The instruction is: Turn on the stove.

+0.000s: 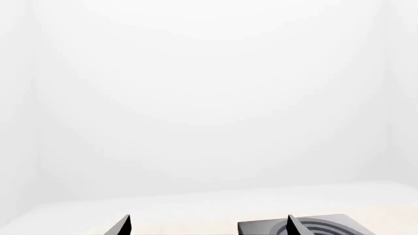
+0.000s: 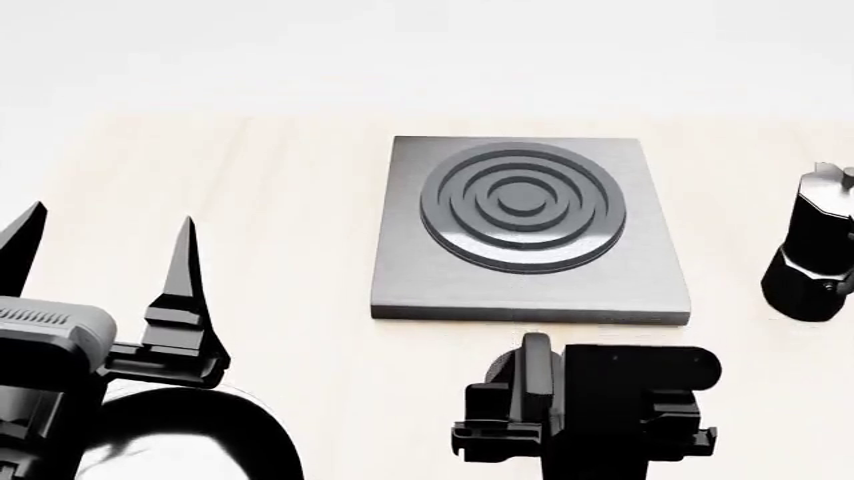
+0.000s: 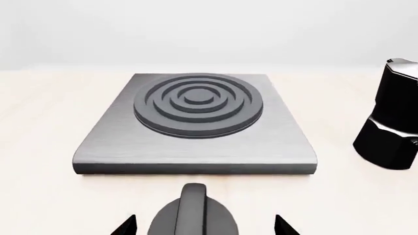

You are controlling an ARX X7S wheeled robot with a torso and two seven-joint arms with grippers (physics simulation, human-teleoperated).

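Straddling the knob [image 3: 194,213] at lower centre, the right gripper [image 3: 199,226] has its jaws spread wide, not touching it. The stove [image 2: 523,228] lies mid-frame; the left gripper [image 2: 100,250], lower left, gapes empty.

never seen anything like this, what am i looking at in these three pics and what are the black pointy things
These are simulator renders of a two-armed robot on wheels, not photos. One picture comes from a camera on its head, looking down over both arms; the other two come from cameras near each gripper.

The black pointed things are gripper fingers. The left gripper is open and holds nothing. The right gripper is open, its fingertips either side of a small round knob, not yet closed on it.

On the pale table lies the stove, a flat grey slab with raised rings. To its right stands a black moka pot. A dark round object near the left arm is too cut off to identify.
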